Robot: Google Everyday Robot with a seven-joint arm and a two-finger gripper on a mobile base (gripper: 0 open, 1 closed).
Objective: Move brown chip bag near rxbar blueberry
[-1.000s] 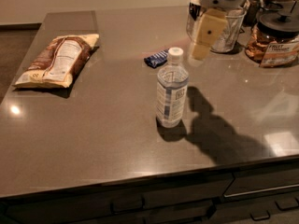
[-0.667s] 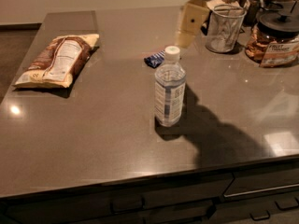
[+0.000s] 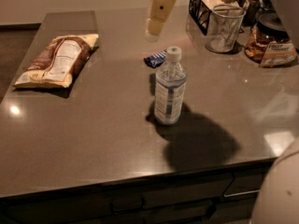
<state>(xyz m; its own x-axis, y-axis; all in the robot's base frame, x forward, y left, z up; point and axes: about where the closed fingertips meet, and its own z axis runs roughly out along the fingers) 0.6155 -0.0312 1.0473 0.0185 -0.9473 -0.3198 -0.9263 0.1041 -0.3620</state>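
The gripper (image 3: 153, 31) has travelled to the left in the last second, from above the mesh cup (image 3: 224, 27) to a place in the air behind the bottle (image 3: 169, 87). I judge it is on its way to the chip bag (image 3: 58, 59). The bag has not moved: it lies flat at the left side of the counter (image 3: 93, 139), well apart from the rxbar (image 3: 155, 59), which lies just behind the bottle (so the carrying is not yet begun). The gripper is open, it touches nothing and I see nothing held in it.
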